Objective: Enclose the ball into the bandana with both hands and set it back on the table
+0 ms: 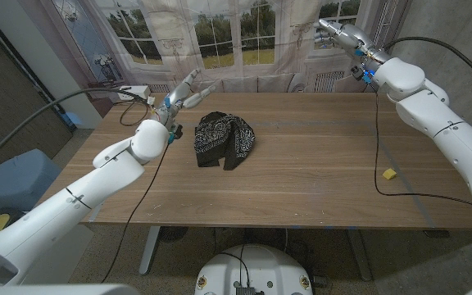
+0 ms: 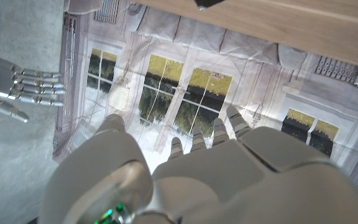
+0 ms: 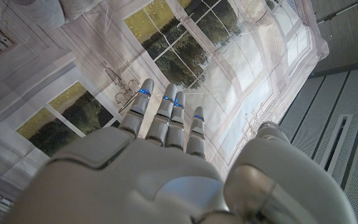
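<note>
Black patterned bandana [image 1: 224,139] lies bunched mid-frame, perhaps hiding the ball; both robot hands, left [image 1: 185,92] and right [image 1: 338,34], are spread empty, so we judge release done.

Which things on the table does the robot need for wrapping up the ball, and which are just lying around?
For the job:
- bandana, black patterned, bunched in a heap; no ball is visible, so it may be inside
- left hand, empty, fingers apart
- right hand, empty, raised beyond the table

Just lying about:
- small yellow piece
- black cable
</note>
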Action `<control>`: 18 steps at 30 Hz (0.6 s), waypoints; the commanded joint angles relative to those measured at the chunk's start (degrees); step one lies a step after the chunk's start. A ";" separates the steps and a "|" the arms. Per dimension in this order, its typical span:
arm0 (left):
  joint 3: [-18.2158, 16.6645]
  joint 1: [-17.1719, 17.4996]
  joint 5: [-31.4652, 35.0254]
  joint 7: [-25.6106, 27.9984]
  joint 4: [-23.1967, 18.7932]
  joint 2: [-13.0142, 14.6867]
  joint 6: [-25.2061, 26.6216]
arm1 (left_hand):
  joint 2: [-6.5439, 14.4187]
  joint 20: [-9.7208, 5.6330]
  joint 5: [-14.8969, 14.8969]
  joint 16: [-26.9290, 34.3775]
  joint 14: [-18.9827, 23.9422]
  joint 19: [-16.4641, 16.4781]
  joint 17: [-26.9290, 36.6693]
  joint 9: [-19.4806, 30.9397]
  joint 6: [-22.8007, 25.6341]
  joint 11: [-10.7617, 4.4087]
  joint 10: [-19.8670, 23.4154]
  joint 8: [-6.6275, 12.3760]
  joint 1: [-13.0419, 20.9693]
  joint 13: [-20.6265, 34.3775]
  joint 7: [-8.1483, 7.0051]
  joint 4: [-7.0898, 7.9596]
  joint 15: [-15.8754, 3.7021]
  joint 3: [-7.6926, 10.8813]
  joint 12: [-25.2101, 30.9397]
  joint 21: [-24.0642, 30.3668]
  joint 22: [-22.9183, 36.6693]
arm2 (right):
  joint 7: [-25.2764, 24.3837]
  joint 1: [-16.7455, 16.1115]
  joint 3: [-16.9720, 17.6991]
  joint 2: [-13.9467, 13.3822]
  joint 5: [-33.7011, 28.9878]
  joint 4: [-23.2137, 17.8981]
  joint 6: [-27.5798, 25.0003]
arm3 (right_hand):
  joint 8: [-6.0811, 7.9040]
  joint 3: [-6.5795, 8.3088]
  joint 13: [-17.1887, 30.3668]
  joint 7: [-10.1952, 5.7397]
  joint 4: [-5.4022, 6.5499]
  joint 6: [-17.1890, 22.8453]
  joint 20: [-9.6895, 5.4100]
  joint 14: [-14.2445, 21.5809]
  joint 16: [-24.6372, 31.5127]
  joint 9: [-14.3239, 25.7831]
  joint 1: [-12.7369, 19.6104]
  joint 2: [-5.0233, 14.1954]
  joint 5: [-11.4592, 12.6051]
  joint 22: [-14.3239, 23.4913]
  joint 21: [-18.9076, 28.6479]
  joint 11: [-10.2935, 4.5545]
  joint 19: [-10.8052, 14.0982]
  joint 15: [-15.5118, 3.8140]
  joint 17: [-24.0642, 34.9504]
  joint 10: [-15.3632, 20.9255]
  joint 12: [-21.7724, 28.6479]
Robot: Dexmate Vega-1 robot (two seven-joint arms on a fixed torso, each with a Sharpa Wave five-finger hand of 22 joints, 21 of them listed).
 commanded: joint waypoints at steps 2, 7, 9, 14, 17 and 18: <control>-4.10 1.88 -2.88 2.52 1.43 -2.56 -12.63 | 0.02 -0.11 0.22 0.38 1.09 -3.06 -0.16 0.07 0.57 -0.12 0.95 0.34 -0.70 -0.05 -0.38 -0.02 -0.07 -0.29 0.74 0.48 0.08 | -2.81 -0.62 0.42 2.86 1.99 3.31 0.04 | -0.02 -0.19 -0.01 -0.40 -0.15 0.47 0.00 -0.59 -0.14 -0.07 0.35 -0.08 0.42 0.07 -0.31 -0.14 0.24 0.12 0.15 -0.57 -0.22; -5.26 1.91 -4.84 1.96 2.56 -3.95 -16.32 | -0.14 -0.10 0.23 0.54 1.93 -1.97 -0.34 0.04 1.56 -0.16 1.85 0.50 -1.10 -0.34 -0.88 -0.06 -0.29 -0.48 1.01 0.64 0.03 | -5.74 -1.50 0.71 4.57 2.94 4.71 -0.84 | 0.02 -0.21 -0.07 -0.41 -0.21 0.57 0.00 -0.96 -0.19 -0.07 0.39 0.03 0.42 0.07 -0.45 -0.17 0.20 0.26 0.19 -0.74 -0.31; -5.64 1.41 -6.55 -0.19 3.92 -3.72 -18.84 | -0.25 -0.09 0.24 0.56 2.17 -1.50 -0.40 0.02 1.98 -0.40 2.19 0.55 -1.33 -0.46 -0.92 -0.05 -0.29 -0.60 1.11 0.70 0.01 | -4.80 -1.32 1.04 6.40 4.90 7.81 1.64 | 0.04 -0.23 -0.09 -0.40 -0.22 0.62 0.00 -1.01 -0.19 -0.07 0.38 0.03 0.42 0.07 -0.48 -0.14 0.19 0.30 0.20 -0.75 -0.32; -6.39 0.96 -9.12 -1.47 6.54 -5.11 -22.40 | -0.62 0.00 0.30 0.75 3.17 -0.30 -0.55 -0.02 3.33 -0.62 3.23 0.72 -2.30 -0.82 -1.12 0.16 -0.41 -1.08 1.39 0.81 -0.05 | -8.21 -1.76 0.94 8.12 5.12 9.68 0.76 | 0.12 -0.31 -0.16 -0.33 -0.27 0.86 -0.01 -1.34 -0.22 -0.07 0.34 0.10 0.41 0.07 -0.62 -0.16 0.18 0.49 0.26 -0.86 -0.37; -6.55 0.02 -12.35 -4.02 9.13 -5.99 -25.57 | -0.75 0.06 0.38 0.79 3.59 0.36 -0.61 -0.05 4.33 -0.70 3.80 0.84 -3.11 -1.06 -1.16 0.45 -0.53 -1.45 1.52 0.84 -0.07 | -9.05 -1.42 1.00 9.28 6.44 11.60 -0.93 | 0.16 -0.31 -0.20 -0.30 -0.34 1.00 -0.01 -1.35 -0.17 -0.07 0.40 0.14 0.41 0.08 -0.70 -0.16 0.18 0.50 0.28 -0.83 -0.37; -6.65 0.14 -12.74 -3.04 9.77 -7.28 -26.84 | -0.78 0.08 0.40 0.76 3.63 0.48 -0.63 -0.06 4.49 -0.76 3.99 0.83 -3.35 -1.13 -1.25 0.54 -0.52 -1.55 1.57 0.82 -0.08 | -8.26 -1.00 1.17 9.83 7.90 12.88 -2.15 | 0.16 -0.32 -0.21 -0.29 -0.36 1.02 -0.01 -1.40 -0.18 -0.07 0.41 0.14 0.41 0.08 -0.72 -0.10 0.18 0.50 0.28 -0.83 -0.37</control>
